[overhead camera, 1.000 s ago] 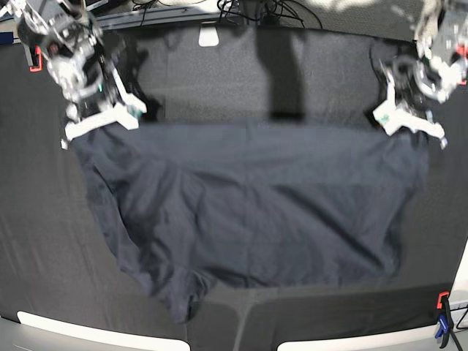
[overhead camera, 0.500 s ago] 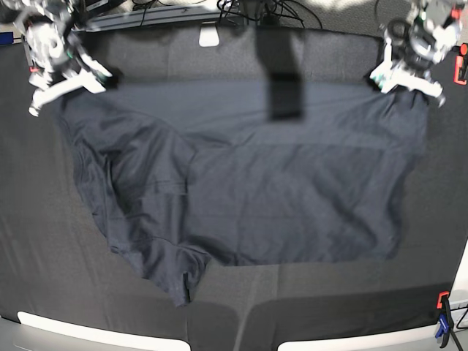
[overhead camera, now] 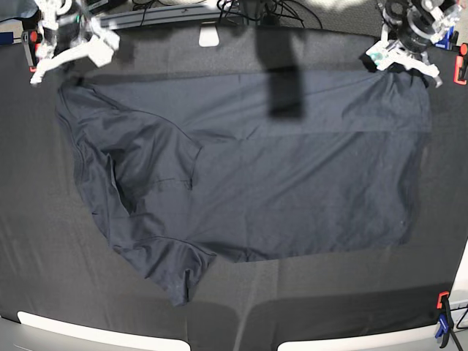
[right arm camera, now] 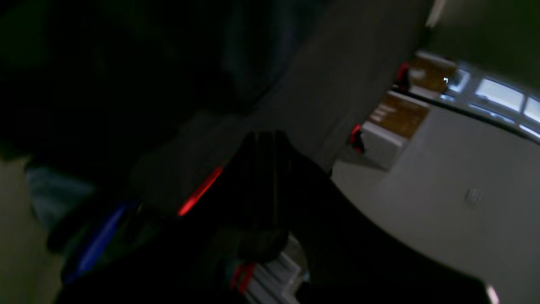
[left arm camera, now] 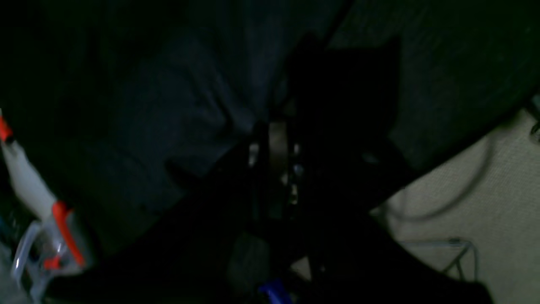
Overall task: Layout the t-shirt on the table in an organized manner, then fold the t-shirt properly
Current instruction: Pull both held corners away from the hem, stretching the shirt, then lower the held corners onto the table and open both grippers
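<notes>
One claw, the left gripper (overhead camera: 401, 58), pinches the t-shirt (overhead camera: 248, 175) by a far corner to spread it flat across the table (overhead camera: 29, 219).

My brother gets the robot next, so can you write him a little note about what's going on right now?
Left gripper: shut on the t-shirt at its far corner, on the base view's right.
Right gripper: shut but empty, clear of the other far corner.
The t-shirt is spread wide, mostly lying on the table.
Done: far edge pulled out straight.
Left: the near part on the base view's left is bunched and creased; smooth it, set the edge down, let go, then fold.
</notes>
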